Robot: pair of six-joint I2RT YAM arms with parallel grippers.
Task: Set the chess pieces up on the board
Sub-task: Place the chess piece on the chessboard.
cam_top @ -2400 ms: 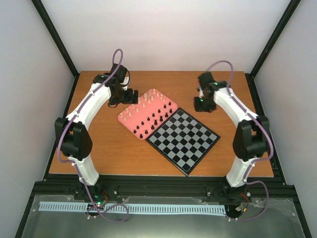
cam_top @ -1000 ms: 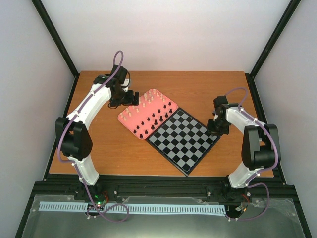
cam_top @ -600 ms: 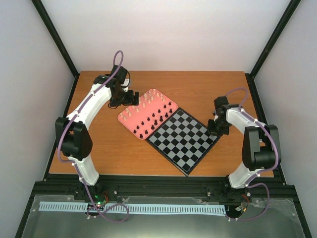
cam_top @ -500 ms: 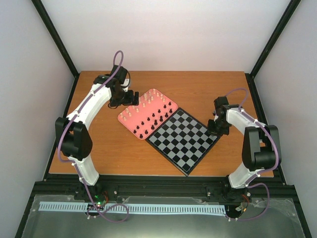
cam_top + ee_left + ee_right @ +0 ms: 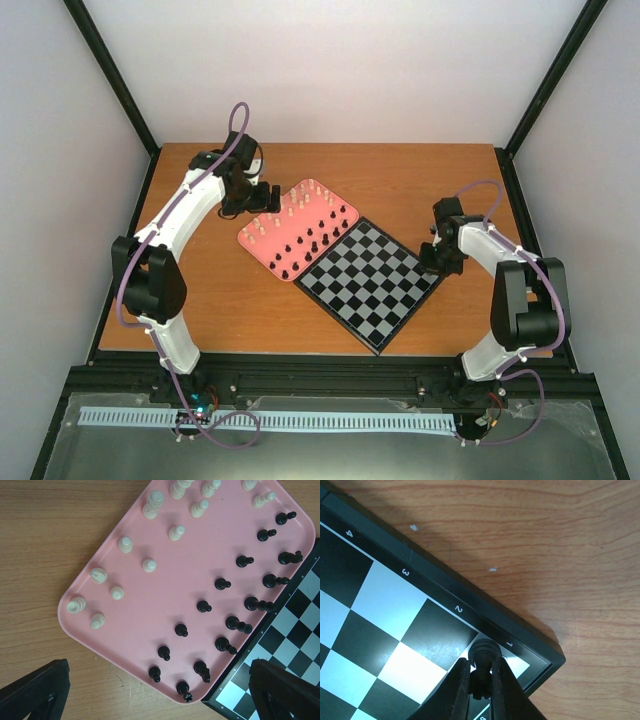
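Seeing right pincer point(image 5: 479, 669) pinched tight round black piece point(image 5: 485, 651) over board point(image 5: 385, 595) corner square; we note left pincer point(image 5: 159, 672) spread wide, holding nothing.

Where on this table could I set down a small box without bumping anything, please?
The table's wood is bare on the near side of the tray and board, and in the far strip behind them. The board's squares are free except its right corner, where the right gripper holds a black piece. The tray is crowded with pieces.

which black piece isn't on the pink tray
The black piece pinched in the right gripper, over the board's corner square; the others stand on the tray.
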